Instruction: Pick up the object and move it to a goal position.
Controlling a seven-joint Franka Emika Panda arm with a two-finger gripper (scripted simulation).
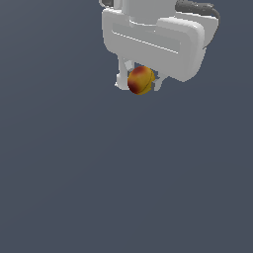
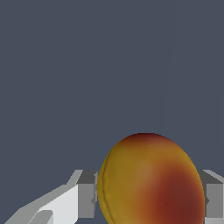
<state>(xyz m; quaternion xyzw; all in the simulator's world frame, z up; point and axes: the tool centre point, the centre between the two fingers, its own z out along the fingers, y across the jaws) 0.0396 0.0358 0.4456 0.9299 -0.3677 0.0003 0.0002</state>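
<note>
Exterior view: white gripper (image 1: 140, 83) hangs at top of frame, a bit to the exterior view's right of centre, fingers pointing down. The fingers (image 1: 121, 74) are pinched onto the fruit ball (image 1: 141, 80), one each side, touching it. Ball is yellow-orange w/ dark red patch, sits betw. the fingertips just under the gripper body, much smaller than the body. Nothing but plain grey-blue background (image 1: 123, 188) around and below; can't tell whether ball rests on any surface.

Wrist view: ball (image 2: 151, 181) fills the gap betw. both fingers (image 2: 85, 194), sides pressed against the pads. Red patch on one side, yellow-orange on the other. Grey-blue background (image 2: 87, 65) beyond.
</note>
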